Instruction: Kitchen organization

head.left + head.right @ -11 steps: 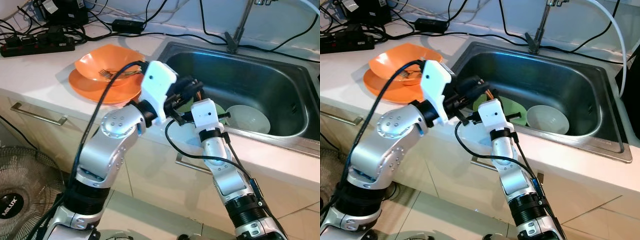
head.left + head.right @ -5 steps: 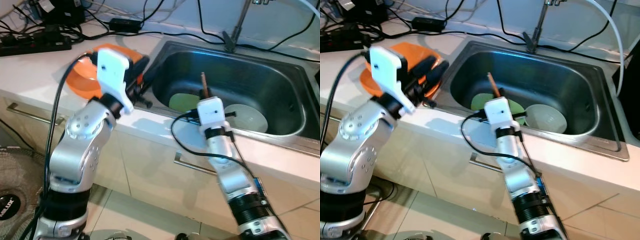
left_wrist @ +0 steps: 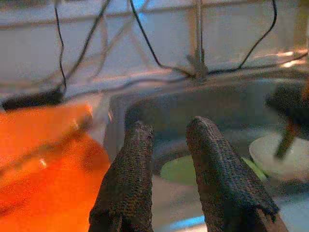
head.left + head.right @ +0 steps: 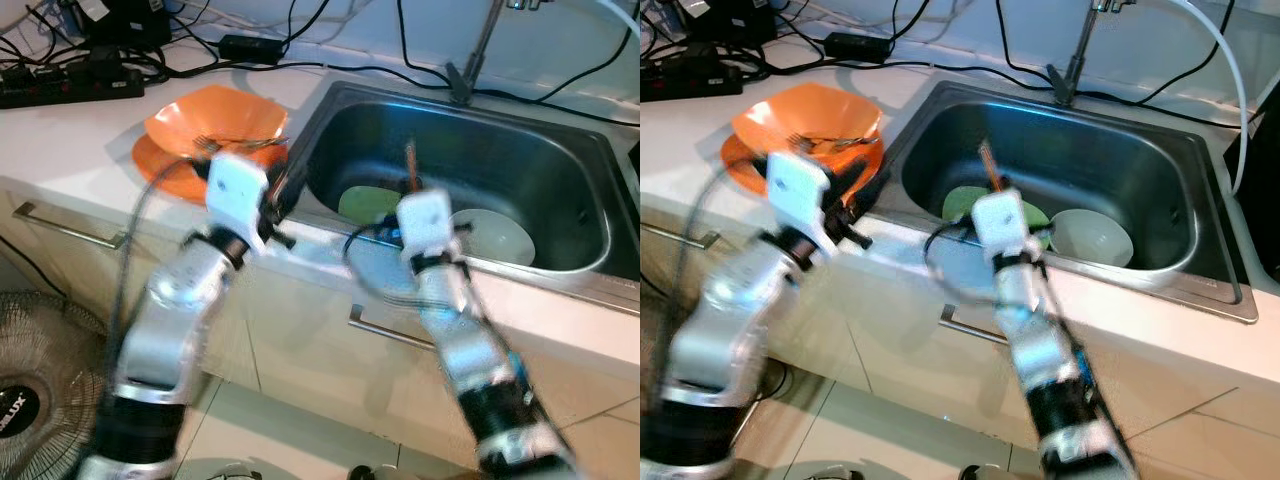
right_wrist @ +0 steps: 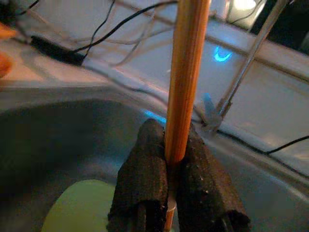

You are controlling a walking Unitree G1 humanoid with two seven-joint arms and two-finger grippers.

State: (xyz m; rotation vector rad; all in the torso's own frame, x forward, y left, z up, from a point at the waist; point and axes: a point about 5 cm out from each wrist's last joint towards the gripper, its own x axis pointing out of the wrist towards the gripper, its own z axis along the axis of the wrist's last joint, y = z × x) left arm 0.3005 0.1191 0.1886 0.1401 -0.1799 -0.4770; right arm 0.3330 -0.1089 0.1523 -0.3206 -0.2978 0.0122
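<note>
My right gripper (image 5: 174, 159) is shut on a thin wooden stick (image 5: 186, 72), holding it upright over the near edge of the steel sink (image 4: 520, 150). The stick (image 4: 410, 165) rises above the white wrist. In the sink lie a green plate (image 4: 370, 203) and a pale bowl (image 4: 500, 235). My left gripper (image 3: 166, 133) is open with nothing between its fingers. The left gripper (image 4: 285, 185) hangs at the counter's front edge, between the sink and an orange bowl (image 4: 215, 125). That bowl holds a fork (image 4: 240, 145) and rests on an orange plate (image 4: 165, 175).
A faucet (image 4: 470, 60) stands behind the sink. Cables and a power strip (image 4: 70, 85) lie along the back of the counter. Drawer handles (image 4: 70, 230) run below the counter. A floor fan (image 4: 30, 390) stands at the lower left.
My left arm has pulled away from the right gripper and dropped toward the counter edge by the orange dishes. The right gripper keeps the stick over the sink. Both arms are blurred.
</note>
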